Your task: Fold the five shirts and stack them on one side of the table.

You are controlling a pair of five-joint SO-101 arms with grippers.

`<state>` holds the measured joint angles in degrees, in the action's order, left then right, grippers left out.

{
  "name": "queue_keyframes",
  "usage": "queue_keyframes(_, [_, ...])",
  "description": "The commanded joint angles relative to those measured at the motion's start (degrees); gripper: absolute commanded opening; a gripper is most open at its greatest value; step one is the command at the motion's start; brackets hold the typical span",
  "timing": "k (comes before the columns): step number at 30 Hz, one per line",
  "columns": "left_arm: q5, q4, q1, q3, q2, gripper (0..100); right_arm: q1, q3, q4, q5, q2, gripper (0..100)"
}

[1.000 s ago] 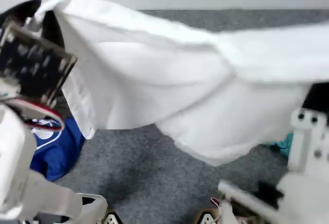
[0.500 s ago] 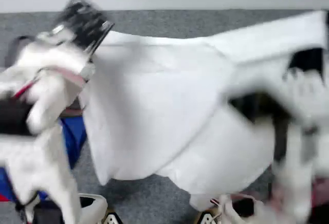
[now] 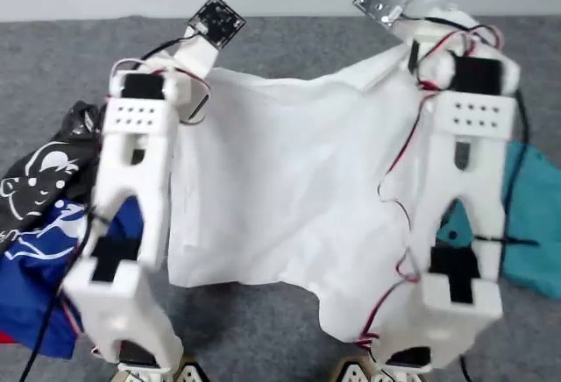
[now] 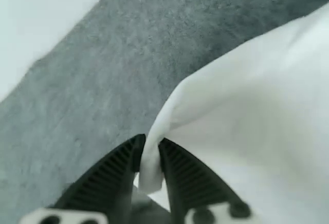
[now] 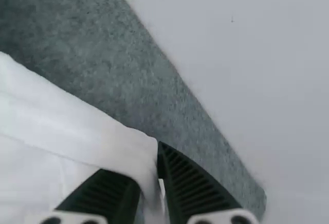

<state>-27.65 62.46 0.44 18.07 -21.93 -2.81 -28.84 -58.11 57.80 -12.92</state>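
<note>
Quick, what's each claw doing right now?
Left gripper: shut on the white shirt, at a corner.
Right gripper: shut on the white shirt's other corner.

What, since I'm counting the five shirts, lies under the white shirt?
Grey table shows around the white shirt. A black shirt and a blue shirt lie at one side, a teal shirt at the other; whether they run beneath is hidden. The cloth hides anything under its middle.

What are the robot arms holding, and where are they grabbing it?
Both hold the white shirt. The left gripper pinches one corner of its far edge, and the right gripper pinches the other.
</note>
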Motion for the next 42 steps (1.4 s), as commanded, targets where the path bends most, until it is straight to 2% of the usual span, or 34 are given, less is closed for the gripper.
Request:
queue_keyframes(1, [-1.58,-1.85,-0.44,15.52,-9.32,0,0.75,-1.49,10.77,-0.79,-3.38,1.0])
queue_keyframes(5, [-3.69,1.23,-0.53,34.51,-21.45,0,1.27,-1.58,21.85,-0.79,-7.52,1.0])
queue_keyframes(12, [-9.32,11.87,-0.35,64.22,-37.36,0,1.89,-1.58,35.21,-0.7,-9.54,1.0])
queue_keyframes(15, [-11.08,16.44,-0.26,71.52,-40.97,0,2.86,-1.58,36.09,-0.62,-9.19,1.0])
queue_keyframes(19, [-11.25,21.19,-0.26,75.12,-42.11,0,4.18,-1.58,34.95,-0.53,-9.1,1.0])
queue_keyframes(23, [-11.25,28.31,0.0,75.65,-41.93,0,4.88,-1.67,25.1,-0.53,-8.57,1.0])
queue_keyframes(28, [-11.08,38.42,-0.09,77.93,-41.58,0,4.79,-1.58,8.04,-0.79,-4.62,1.0])
queue_keyframes(32, [-10.99,38.24,-1.49,77.67,-40.7,0,4.26,-1.58,-6.37,-1.05,-1.63,1.0])
queue_keyframes(36, [-10.9,38.24,-1.49,73.45,-38.15,0,3.47,-1.58,-16.92,-4.4,0.13,1.0])
queue_keyframes(42, [-10.9,38.24,-1.49,54.55,-26.99,0,1.8,-1.58,-30.73,-7.3,1.36,1.0])
